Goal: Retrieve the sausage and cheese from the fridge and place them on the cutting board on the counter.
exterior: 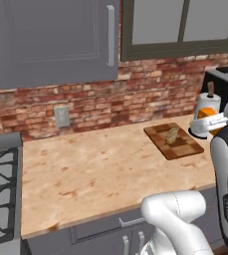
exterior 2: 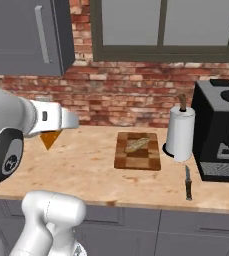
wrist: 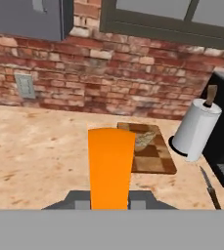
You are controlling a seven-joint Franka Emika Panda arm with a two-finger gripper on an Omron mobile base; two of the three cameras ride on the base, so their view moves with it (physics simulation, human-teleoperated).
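Cheese (wrist: 110, 166) clamped in gripper (wrist: 110, 202), cutting board (wrist: 150, 154) beyond

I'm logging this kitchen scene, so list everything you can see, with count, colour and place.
cheese: one, orange wedge, held in the claw above the counter
sausage: one, pale tan, on the cutting board
cutting board: one, chequered brown, on the counter
counter: one, beige stone
paper towel roll: one, white, right of the board
knife: one, dark, near the counter's front edge
coffee machine: one, black, far right
stove: one, grey, far left
claw: one, shut on the cheese
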